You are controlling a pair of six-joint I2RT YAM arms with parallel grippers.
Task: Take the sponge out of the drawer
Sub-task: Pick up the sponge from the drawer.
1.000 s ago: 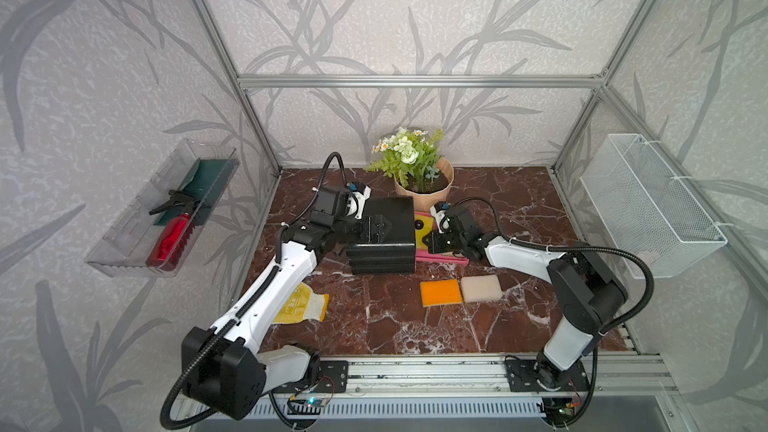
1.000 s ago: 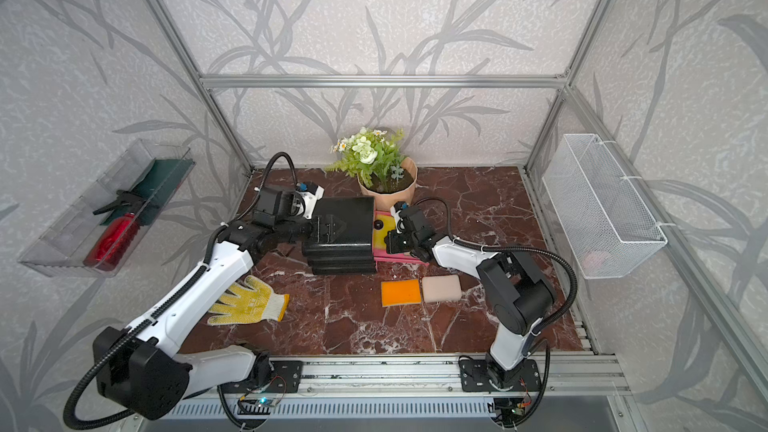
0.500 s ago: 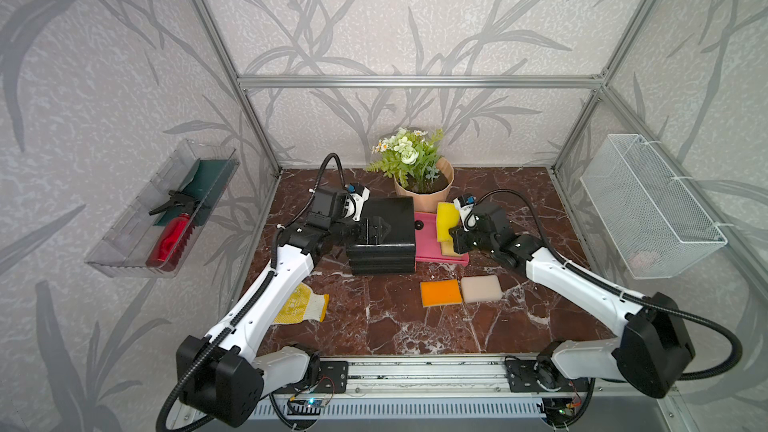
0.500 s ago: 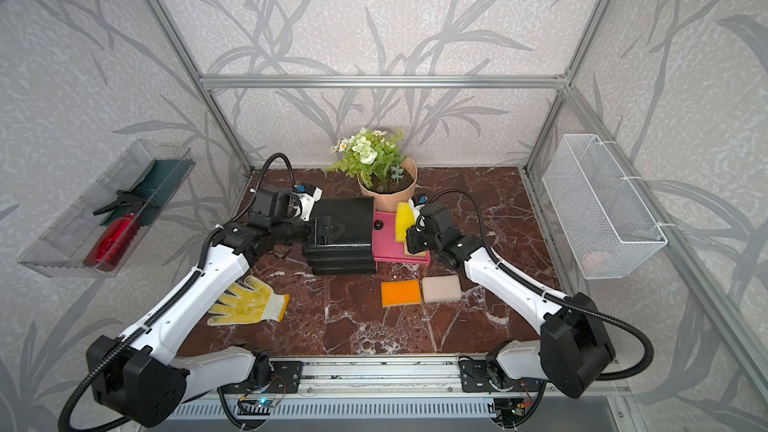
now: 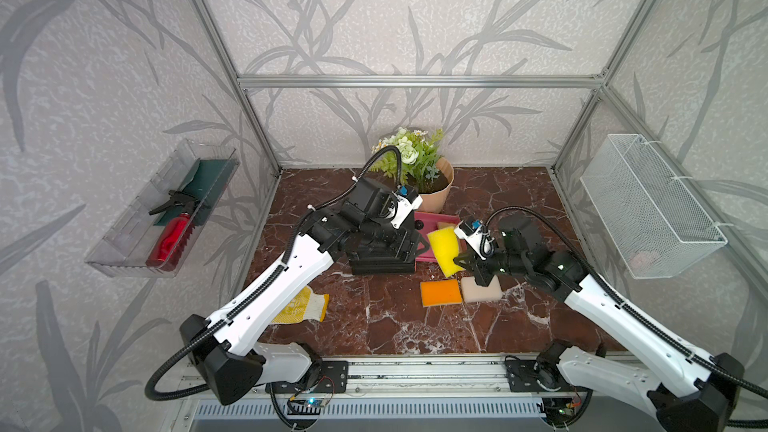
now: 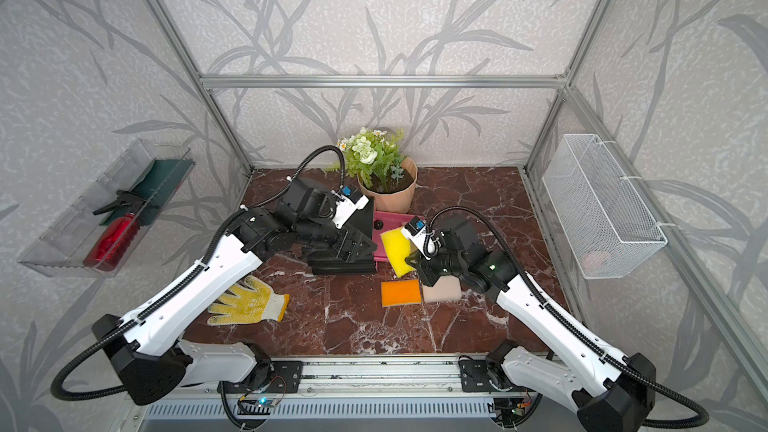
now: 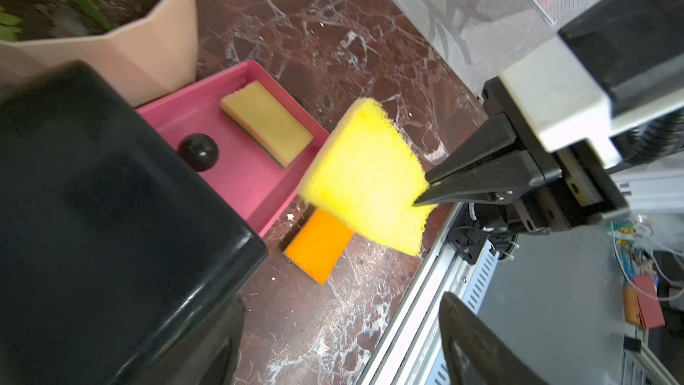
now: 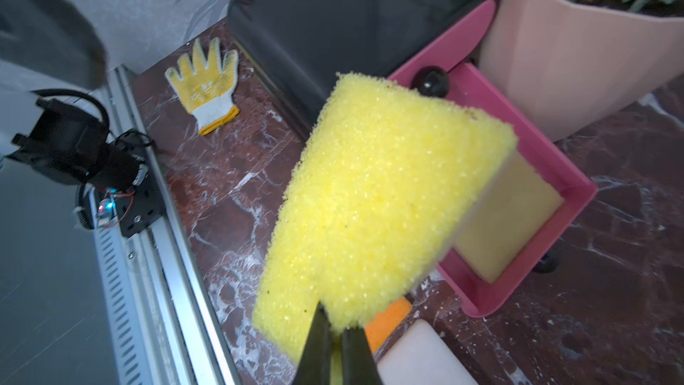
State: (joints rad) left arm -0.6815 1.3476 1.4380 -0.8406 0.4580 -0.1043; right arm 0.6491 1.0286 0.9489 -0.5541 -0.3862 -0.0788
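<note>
Currently left tool (image 6: 349, 248) wide, empty, raised clear of the cabinet (image 7: 111, 216), moving toward the sponge, likely to take it over; drawer (image 7: 237, 179) stands open, a tan pad (image 7: 266, 127) inside; sponge (image 8: 377, 198) is out, airborne just beside the drawer, right tool (image 8: 331, 312) pinched on its corner for carrying

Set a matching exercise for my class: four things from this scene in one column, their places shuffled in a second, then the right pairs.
1. yellow sponge
2. tan sponge
3. orange sponge
4. yellow glove

A. on the table beside the white sponge
B. inside the open pink drawer
C. pinched in the right gripper, off the table
D. flat on the table, toward the robot's left

Pairs: 1-C, 2-B, 3-A, 4-D
</note>
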